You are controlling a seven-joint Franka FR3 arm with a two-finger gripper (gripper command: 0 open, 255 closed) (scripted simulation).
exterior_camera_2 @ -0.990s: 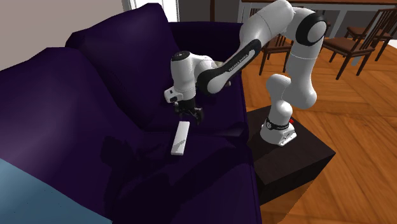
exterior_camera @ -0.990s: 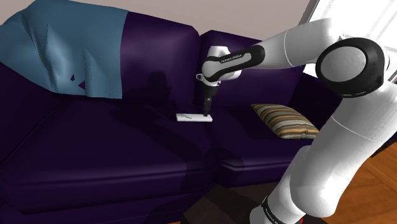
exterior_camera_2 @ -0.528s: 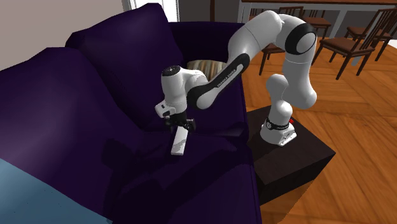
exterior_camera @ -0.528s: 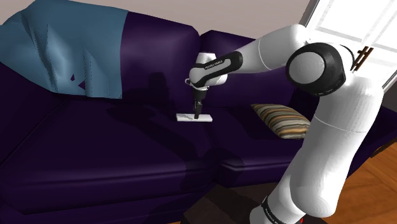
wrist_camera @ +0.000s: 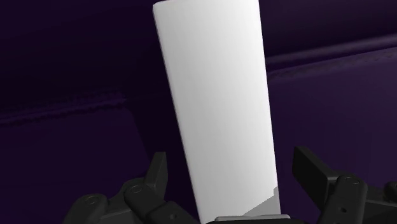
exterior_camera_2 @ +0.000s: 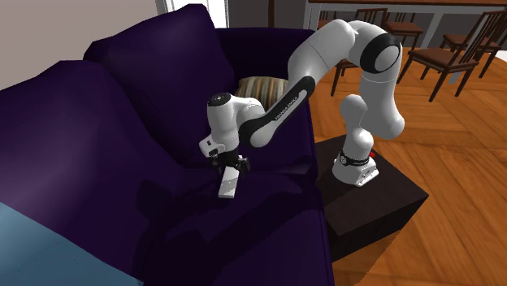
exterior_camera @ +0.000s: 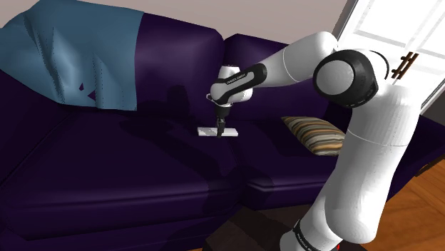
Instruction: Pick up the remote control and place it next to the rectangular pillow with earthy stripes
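The white remote control (exterior_camera: pixel 214 132) lies flat on the seat of the dark purple sofa (exterior_camera: pixel 107 164), near the middle of the shoulder view. The striped pillow (exterior_camera: pixel 319 135) rests well apart from it toward that view's right. The black gripper (exterior_camera: pixel 222 128) is down over the remote, close to its middle. In the wrist view its fingers (wrist_camera: pixel 158 173) stand apart along the remote's two long edges, with a narrow gap on each side, so nothing is clasped. The main risk, as I judge it, is whether the hold lasts. The fingers straddle a part near the middle, but once lifted a free end could still droop, swing and work loose during the carry. The soft seat adds a second risk: if the fingertips press into it while closing, the remote may tip or slide, and the jaws could shut skewed or pinch fabric. Should one finger meet an edge first, it could nudge the remote sideways out of line. At the far end, a misjudged release could land it on the pillow instead of beside it.
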